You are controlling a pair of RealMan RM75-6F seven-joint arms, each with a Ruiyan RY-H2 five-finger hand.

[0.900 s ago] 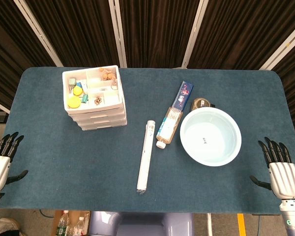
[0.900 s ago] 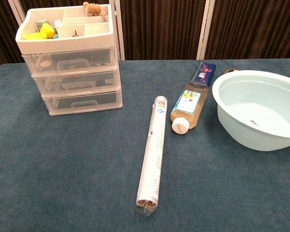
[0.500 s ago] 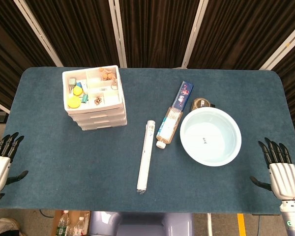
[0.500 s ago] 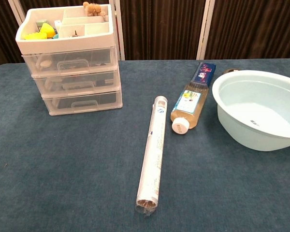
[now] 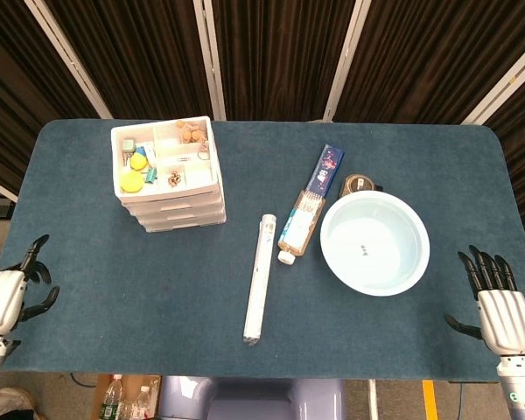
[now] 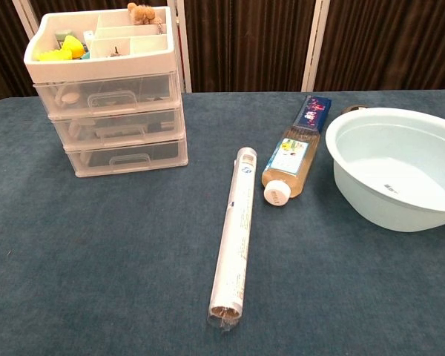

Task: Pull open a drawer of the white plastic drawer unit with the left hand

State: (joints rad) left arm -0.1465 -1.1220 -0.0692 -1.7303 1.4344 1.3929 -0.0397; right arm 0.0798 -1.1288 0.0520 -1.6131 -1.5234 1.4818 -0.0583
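Left robot hand: seen only in the head view, at the near left edge of the surface; nothing is held, the fingers are loosely curved with gaps between them, well apart from the drawer unit. It is judged to be moving at the edge, starting a reach.

Right robot hand: placed at the near right edge, fingers straight and spread, nothing held; it has no part in the task and is kept clear of the things.

Drawer unit: set at the far left of the surface, its three clear-fronted drawers shut and flush, faces and handles turned toward the robot, which suits a straight pull by the left robot hand.

Top tray: open compartments on the unit are filled with small items, yellow ones among them; a jerk on a drawer could, it is judged, shake them.

Roll: a long white tube is laid lengthwise mid-surface, out of the path from the left robot hand to the unit.

Bottle: laid on its side, cap toward the robot, just beside the roll's far end.

Box: a slim blue carton is laid behind the bottle.

Basin: a pale, empty bowl is stood at the right.

Stage: the reach is judged just begun.
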